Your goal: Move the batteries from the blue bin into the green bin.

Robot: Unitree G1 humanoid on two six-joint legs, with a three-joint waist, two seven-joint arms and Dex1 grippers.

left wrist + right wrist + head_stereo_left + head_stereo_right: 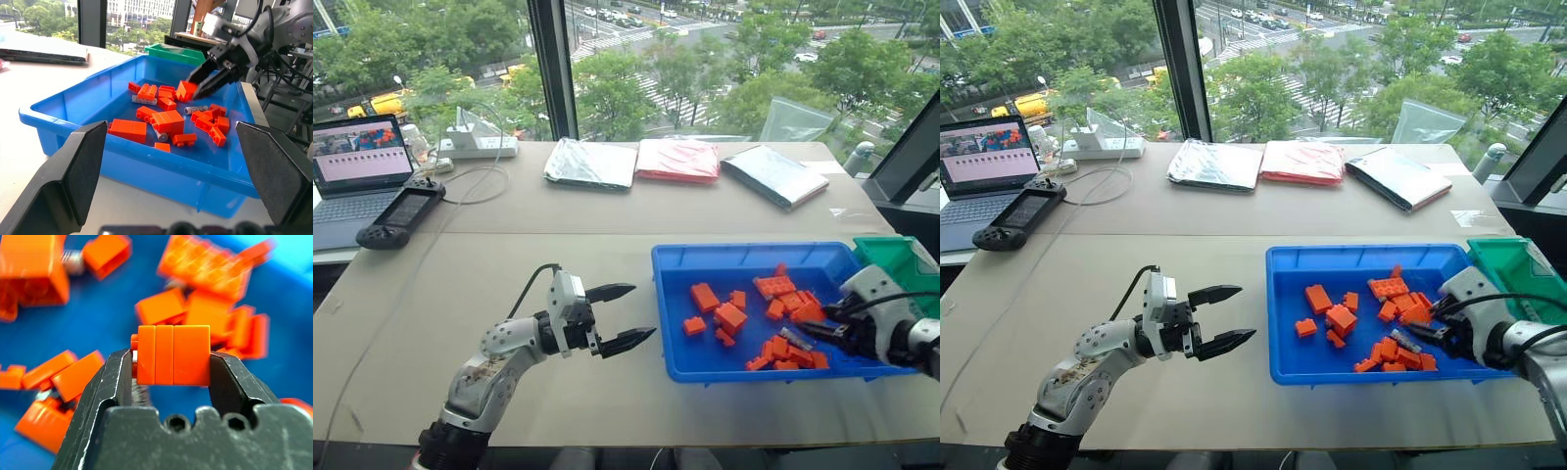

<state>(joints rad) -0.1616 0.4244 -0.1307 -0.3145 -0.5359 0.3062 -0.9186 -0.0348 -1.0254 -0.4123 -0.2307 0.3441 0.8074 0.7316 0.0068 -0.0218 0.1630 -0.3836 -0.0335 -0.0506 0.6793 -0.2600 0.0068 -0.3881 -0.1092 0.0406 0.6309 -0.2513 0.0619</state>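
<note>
The blue bin (744,253) sits on the table's right side, holding many orange blocks and a few slim grey batteries (195,108), one partly under a block (144,101). My right gripper (822,328) hangs above the bin's right part, shut on an orange block (173,355), lifted clear of the pile. The green bin (901,259) stands just past the blue bin's far right corner. Left of the blue bin, my left gripper (622,315) is open and holds nothing, its fingers pointing level at the bin's wall (146,166).
A laptop (357,166) and a black game controller (401,217) lie at the far left, with a cable trailing across the table. Silver and red foil bags (592,162) lie along the far edge by the window. A white power strip (480,147) sits beside them.
</note>
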